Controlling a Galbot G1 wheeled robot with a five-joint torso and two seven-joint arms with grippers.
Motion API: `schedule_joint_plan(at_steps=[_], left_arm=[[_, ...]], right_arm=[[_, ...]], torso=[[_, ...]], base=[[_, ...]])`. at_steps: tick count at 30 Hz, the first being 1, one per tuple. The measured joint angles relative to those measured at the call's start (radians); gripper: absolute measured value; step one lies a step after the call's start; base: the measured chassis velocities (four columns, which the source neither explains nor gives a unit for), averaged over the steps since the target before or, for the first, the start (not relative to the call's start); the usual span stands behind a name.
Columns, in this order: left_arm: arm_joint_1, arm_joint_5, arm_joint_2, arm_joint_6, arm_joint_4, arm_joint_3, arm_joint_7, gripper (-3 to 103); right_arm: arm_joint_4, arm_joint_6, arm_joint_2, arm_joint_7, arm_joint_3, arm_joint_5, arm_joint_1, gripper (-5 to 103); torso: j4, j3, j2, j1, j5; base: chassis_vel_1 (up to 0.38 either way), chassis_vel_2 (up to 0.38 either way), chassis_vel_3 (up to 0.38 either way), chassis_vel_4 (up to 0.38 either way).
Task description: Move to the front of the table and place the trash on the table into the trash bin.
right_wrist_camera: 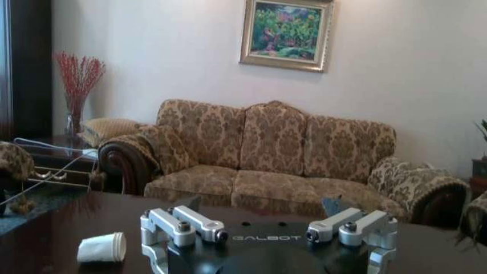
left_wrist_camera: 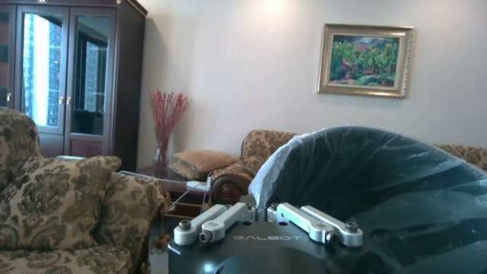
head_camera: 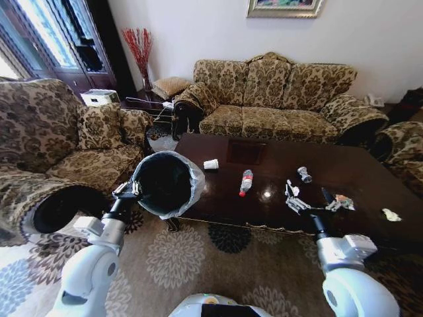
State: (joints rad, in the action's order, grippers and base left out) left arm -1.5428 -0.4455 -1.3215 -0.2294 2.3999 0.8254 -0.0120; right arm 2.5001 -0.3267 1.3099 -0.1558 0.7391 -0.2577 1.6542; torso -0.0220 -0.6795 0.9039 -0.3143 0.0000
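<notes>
The big dark worktop [head_camera: 357, 173] stands before the sofa [head_camera: 277, 99]. At its left end, the left pincer [head_camera: 132, 189] is clamped on the trash bin [head_camera: 165, 185] rim. The right pincer [head_camera: 294, 198], fingers apart, hangs over the worktop. The bottle [head_camera: 246, 182], cup [head_camera: 211, 164] and can [head_camera: 304, 174] lie there.

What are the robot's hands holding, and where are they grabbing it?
The left gripper holds the trash bin by its bag-lined rim. The right gripper holds nothing, jaws open above the table.

Three-seat floral sofa [head_camera: 277, 99] stands against the wall. Framed landscape painting [right_wrist_camera: 288, 33] hangs above the sofa. Vase of red branches [head_camera: 140, 53] stands beside the sofa's arm, near a dark glass-door cabinet [left_wrist_camera: 72, 80]. Floral armchair [head_camera: 59, 145] faces the sofa's end. Patterned carpet [head_camera: 218, 264] lies before the sofa.
</notes>
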Motion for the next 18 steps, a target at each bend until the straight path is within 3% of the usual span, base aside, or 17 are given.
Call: schedule_joint_plan(at_steps=[9,18], left_arm=[[0.000,0.022,-0.001,0.000,0.006,-0.014,0.006,3],[-0.012,0.025,-0.008,0.000,0.015,-0.012,0.007,3]], right_arm=[[0.000,0.006,0.014,0.028,0.007,0.005,0.011,100],[0.000,0.005,0.014,0.035,0.001,0.012,0.000,100]], torso=[[0.0004,0.000,0.000,0.000,-0.0001],[0.0000,0.000,0.000,0.000,0.0001]], base=[[0.000,0.000,0.000,0.000],[-0.109,0.124,0.125,-0.107]])
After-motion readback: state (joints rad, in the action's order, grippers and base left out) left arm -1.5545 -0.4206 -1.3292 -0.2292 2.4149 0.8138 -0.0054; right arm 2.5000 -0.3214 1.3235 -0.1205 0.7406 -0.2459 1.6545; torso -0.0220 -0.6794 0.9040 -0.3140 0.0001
